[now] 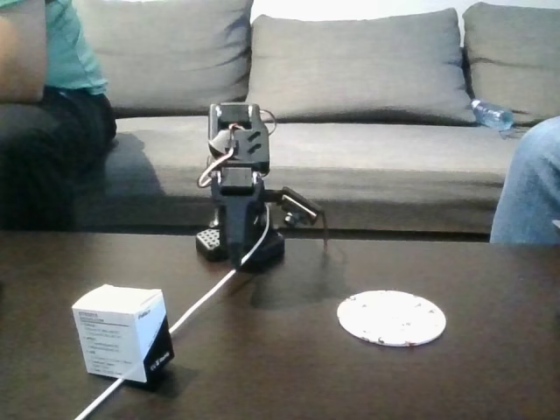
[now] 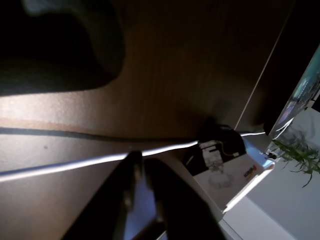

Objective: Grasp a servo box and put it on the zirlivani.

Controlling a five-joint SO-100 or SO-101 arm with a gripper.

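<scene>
The servo box [image 1: 121,332], white with a black right side, stands at the front left of the dark table in the fixed view. The zirlivani [image 1: 391,318], a flat white speckled disc, lies to the right with nothing on it. The arm is folded at the back of the table, and its gripper [image 1: 210,242] rests low by the base, far from both. In the wrist view the gripper [image 2: 135,159] comes in from the bottom edge with its jaws together and nothing between them. The servo box [image 2: 220,167] shows small beyond its tip.
A white cable [image 1: 206,300] runs from the arm's base to the front left, passing the box. A grey sofa [image 1: 359,79] stands behind the table with a plastic bottle [image 1: 492,114] on it. One person sits at the left [image 1: 52,96]; a knee [image 1: 529,188] shows at the right.
</scene>
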